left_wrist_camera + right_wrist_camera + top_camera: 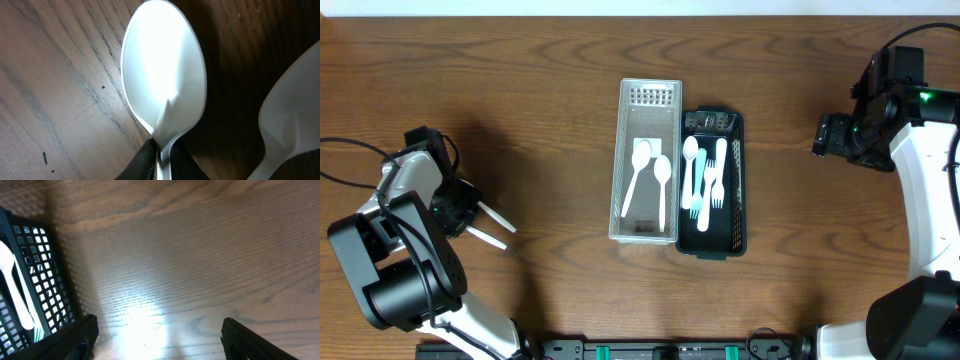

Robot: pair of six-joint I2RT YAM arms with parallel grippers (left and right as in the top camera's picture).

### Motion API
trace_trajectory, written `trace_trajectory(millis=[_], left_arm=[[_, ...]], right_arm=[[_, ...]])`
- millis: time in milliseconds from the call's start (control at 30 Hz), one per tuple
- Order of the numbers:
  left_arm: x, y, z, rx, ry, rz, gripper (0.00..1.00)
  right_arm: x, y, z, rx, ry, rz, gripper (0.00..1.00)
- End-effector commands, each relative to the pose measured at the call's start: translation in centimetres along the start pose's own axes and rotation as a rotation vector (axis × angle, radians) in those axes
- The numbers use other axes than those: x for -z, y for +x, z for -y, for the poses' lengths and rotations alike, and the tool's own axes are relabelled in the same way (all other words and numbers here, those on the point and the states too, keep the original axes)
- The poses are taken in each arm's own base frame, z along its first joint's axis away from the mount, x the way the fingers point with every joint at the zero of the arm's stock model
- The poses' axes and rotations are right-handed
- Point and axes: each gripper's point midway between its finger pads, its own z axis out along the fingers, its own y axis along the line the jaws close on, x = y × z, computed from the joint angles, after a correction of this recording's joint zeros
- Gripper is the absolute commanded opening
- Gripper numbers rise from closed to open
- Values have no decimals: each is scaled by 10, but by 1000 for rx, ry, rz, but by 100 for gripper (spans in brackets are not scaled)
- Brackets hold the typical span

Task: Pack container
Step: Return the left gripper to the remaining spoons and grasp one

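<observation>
A clear plastic container stands mid-table with two white spoons in it. A black mesh basket right beside it holds white spoons and forks. My left gripper is at the left side of the table, shut on a white spoon just above the wood. A second white spoon lies close beside it; I cannot tell if it is held. Both show in the overhead view. My right gripper is open and empty over bare wood, right of the basket.
The table is dark brown wood. The black basket's corner shows at the left of the right wrist view, with a white utensil inside. Both arm bases stand at the near table edge, and cables run at the left and right sides.
</observation>
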Motion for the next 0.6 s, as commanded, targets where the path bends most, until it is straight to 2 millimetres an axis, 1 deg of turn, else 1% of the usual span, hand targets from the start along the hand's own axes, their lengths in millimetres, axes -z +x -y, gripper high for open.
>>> trace_trajectory(millis=[0, 33, 100, 167, 233, 300, 367, 433, 500, 567], left_arm=[[-24, 17, -13, -17, -73, -69, 14], [-24, 17, -13, -17, -74, -69, 13], [-24, 19, -14, -19, -79, -76, 7], [-21, 21, -16, -21, -86, -86, 6], [-12, 23, -19, -25, -98, -100, 6], [1, 22, -18, -34, -99, -99, 6], [21, 21, -14, -74, -86, -81, 6], [47, 21, -7, -121, -60, -41, 6], [79, 24, 5, -188, -13, 24, 6], [111, 31, 20, -266, 45, 93, 6]], right_arm=[[-2, 1, -1, 19, 0, -8, 82], [-2, 1, -1, 19, 0, -8, 82], [-2, 1, -1, 19, 0, -8, 82], [-2, 1, -2, 19, 0, -8, 82], [-2, 1, -1, 19, 0, -8, 82], [-2, 1, -2, 19, 0, -7, 82], [-2, 1, -2, 19, 0, -7, 82], [-2, 1, -2, 17, 0, -7, 82], [-2, 1, -2, 15, 0, -7, 82], [-2, 1, -2, 15, 0, -7, 82]])
